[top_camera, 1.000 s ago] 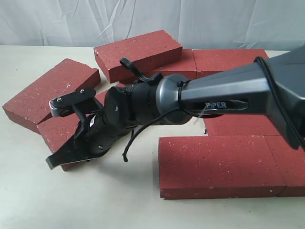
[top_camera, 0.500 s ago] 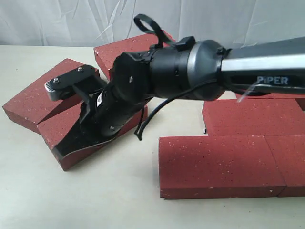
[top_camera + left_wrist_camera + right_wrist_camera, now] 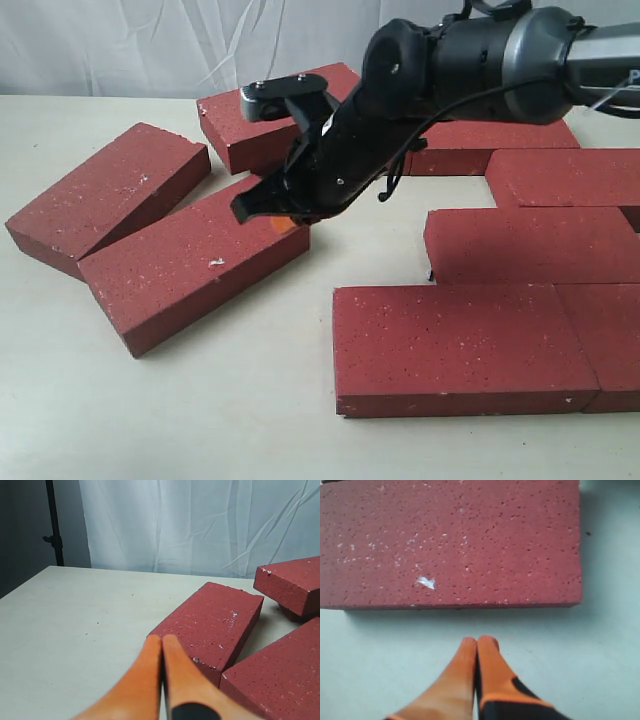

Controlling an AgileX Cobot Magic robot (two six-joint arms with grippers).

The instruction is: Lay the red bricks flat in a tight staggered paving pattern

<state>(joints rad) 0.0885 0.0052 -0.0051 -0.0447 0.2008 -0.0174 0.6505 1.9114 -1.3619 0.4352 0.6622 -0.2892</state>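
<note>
Several dark red bricks lie on the table. Paved flat at the right are a front brick (image 3: 460,345) and a brick (image 3: 530,245) behind it, with more beyond. Loose at the left lie an angled brick (image 3: 195,265), another brick (image 3: 110,195) beside it, and a tilted brick (image 3: 285,115) resting at the back. My right gripper (image 3: 258,207) hovers shut and empty above the angled brick's far end. In the right wrist view that brick (image 3: 450,540) lies just beyond the right gripper (image 3: 478,640). My left gripper (image 3: 161,637) is shut, empty, held up well clear of the bricks.
A white curtain (image 3: 150,45) hangs behind the table. A dark stand pole (image 3: 52,525) rises at the table's far corner in the left wrist view. Bare tabletop (image 3: 150,420) lies in front of the loose bricks.
The right arm has lifted and drawn back toward the upper right, off the angled brick's near end to above its far end. Its jaws stay shut.
</note>
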